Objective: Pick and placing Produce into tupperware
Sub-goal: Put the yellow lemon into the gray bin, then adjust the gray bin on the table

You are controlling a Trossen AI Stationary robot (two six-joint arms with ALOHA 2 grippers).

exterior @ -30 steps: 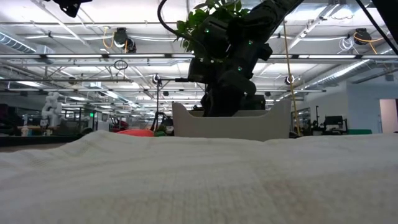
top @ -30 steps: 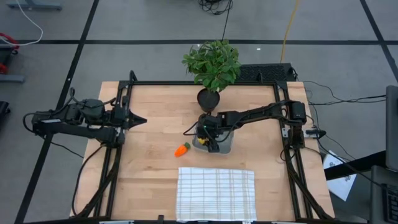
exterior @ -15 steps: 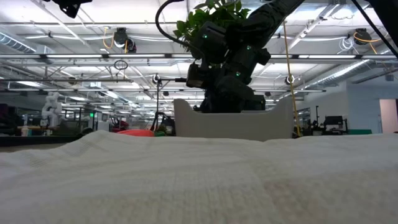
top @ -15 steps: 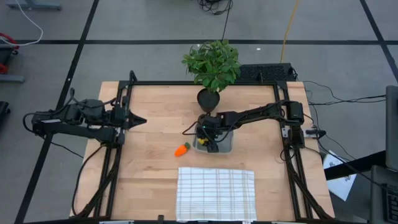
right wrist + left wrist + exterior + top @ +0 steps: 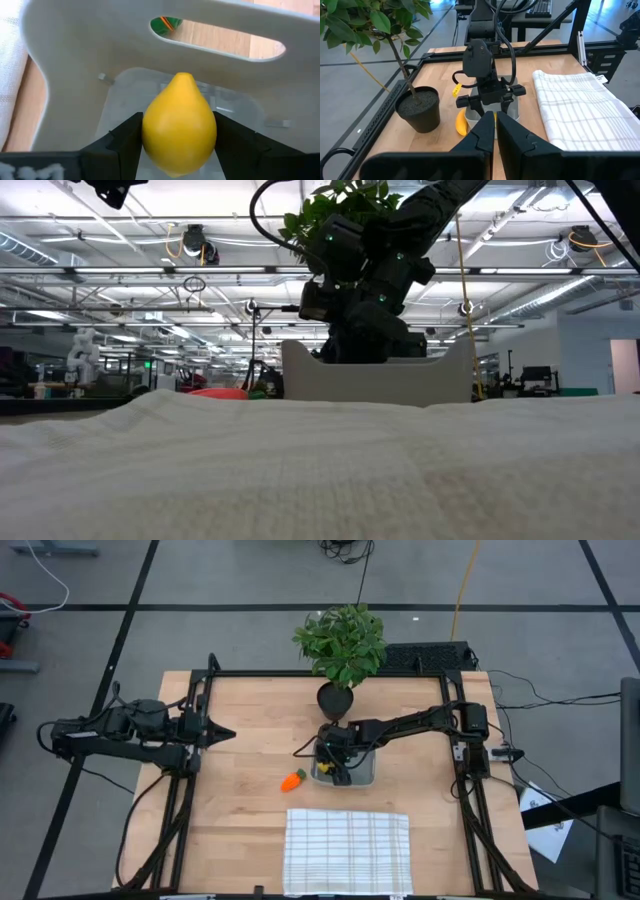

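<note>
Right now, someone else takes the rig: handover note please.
Right gripper: part open around the lemon, inside the container.
Left gripper: shut, empty, waiting at the table's left edge.
Carrot: on the table, just left of the container.
Banana: on the table between the plant pot and the container.
Done: nothing released yet.
Left: grip the lemon, then carrot and banana.

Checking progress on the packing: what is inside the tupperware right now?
The right gripper is part open around the lemon on the tupperware floor; the visible floor is bare. The part under the lemon is hidden.
</note>
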